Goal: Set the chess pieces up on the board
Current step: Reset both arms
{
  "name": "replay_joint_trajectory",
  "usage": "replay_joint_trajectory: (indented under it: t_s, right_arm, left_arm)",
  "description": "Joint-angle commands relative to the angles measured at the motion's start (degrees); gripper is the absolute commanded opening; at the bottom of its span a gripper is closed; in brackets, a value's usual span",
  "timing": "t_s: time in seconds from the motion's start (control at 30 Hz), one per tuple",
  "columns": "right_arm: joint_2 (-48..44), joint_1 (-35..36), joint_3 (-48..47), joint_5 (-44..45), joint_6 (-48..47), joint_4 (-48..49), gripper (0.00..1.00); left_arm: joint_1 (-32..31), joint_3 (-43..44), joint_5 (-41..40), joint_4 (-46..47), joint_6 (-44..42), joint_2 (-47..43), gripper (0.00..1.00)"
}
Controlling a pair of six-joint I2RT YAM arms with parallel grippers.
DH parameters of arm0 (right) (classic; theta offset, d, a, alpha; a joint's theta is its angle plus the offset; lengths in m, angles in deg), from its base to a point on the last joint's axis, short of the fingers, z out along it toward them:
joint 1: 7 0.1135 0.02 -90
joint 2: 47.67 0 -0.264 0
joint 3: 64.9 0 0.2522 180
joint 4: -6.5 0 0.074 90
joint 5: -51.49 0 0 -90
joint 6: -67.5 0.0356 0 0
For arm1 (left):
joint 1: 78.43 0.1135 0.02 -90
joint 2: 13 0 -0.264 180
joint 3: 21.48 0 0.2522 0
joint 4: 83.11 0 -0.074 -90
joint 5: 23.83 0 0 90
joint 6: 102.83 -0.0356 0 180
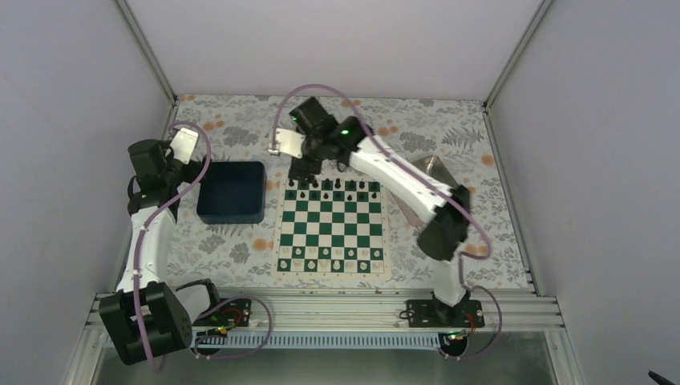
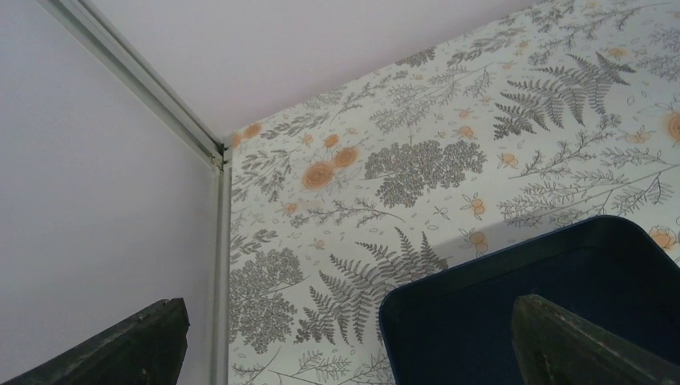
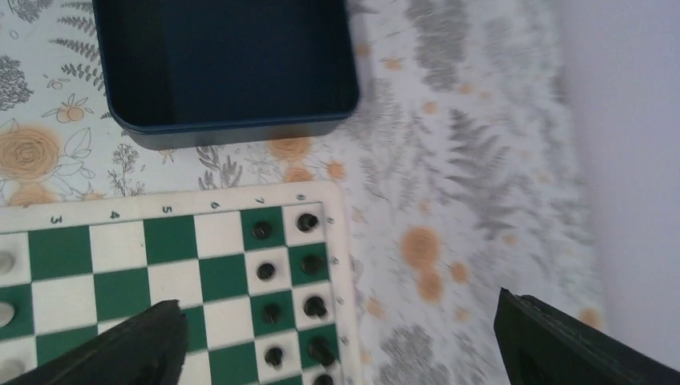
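Chess pieces [image 1: 333, 191], black, stood in two rows along the far edge of the board [image 1: 331, 227]. White pieces [image 1: 330, 258] lined the near edge, and the middle squares were bare. The board lay flat at the middle of the table [image 1: 449, 136] with its white border free on all sides. A blue bin [image 1: 232, 191] sat just left of the board's far corner, with a narrow strip of table between them. A strip of table ran between the board's far edge and the back wall [image 1: 337, 48], and more lay to the board's right. A metal tray [image 1: 433, 168] at far right was partly hidden by the right arm.

The right arm reached diagonally across the board's far right corner to the far left corner. In the wrist view the right gripper [image 3: 337, 313] hung over that corner's border, its fingers [image 3: 152, 337] spread wide with nothing between them and the black pieces just beside them. The left arm was bent upright by the left wall [image 1: 64, 160], clear of the board. The left gripper [image 2: 349, 313] was spread wide and holding nothing, over the bin's far rim near the table's far left corner.
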Motion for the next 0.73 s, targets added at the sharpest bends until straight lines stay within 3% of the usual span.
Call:
replay_joint_trajectory:
  t_s: [0.0, 0.17, 0.4, 0.53, 0.7]
  right_arm:
    - [-13.84, -2.95, 12.06, 7.32, 0.47, 4.84, 1.0]
    - [-32.35, -9.91, 34.44, 21.37, -0.16, 23.17, 1.0]
    - [-51.07, -28.98, 57.28, 19.47, 3.28, 49.16, 1.0]
    - [-56.05, -36.61, 65.21, 19.63, 10.07, 60.67, 1.0]
    - [-56.02, -38.1, 68.38, 26.31, 11.18, 67.78, 1.0]
  left_arm:
    - [0.38, 2.28, 0.86, 0.02, 0.79, -0.5, 1.0]
    - [0.34, 3.54, 1.4, 0.58, 2.28, 0.73, 1.0]
    - [0.41, 4.33, 1.71, 1.67, 4.2, 2.08, 1.0]
    - [0.45, 3.85, 0.28, 1.84, 4.25, 1.66, 1.0]
    - [0.47, 2.03, 0.14, 2.86, 4.47, 0.47, 1.0]
